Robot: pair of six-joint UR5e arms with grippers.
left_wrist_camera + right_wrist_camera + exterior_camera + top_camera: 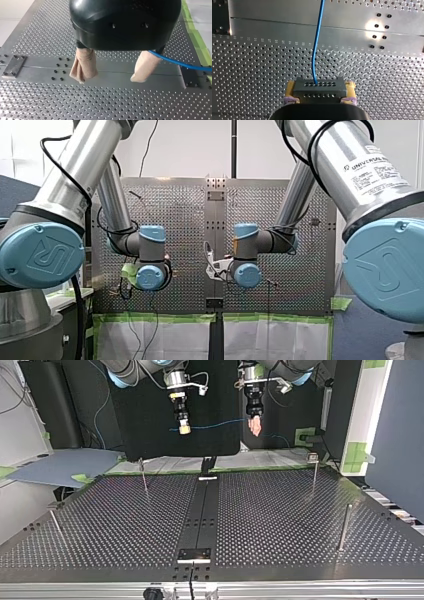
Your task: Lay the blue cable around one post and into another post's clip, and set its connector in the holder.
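The right gripper is clenched on the dark connector, with its yellow pads pressing on both ends. The blue cable runs straight out ahead over the perforated table. Over to the left gripper: its beige pads are spread wide with nothing between them, and the cable passes just beside one finger. Seen from across the table, the cable hangs in the air between both grippers, clear of the upright posts.
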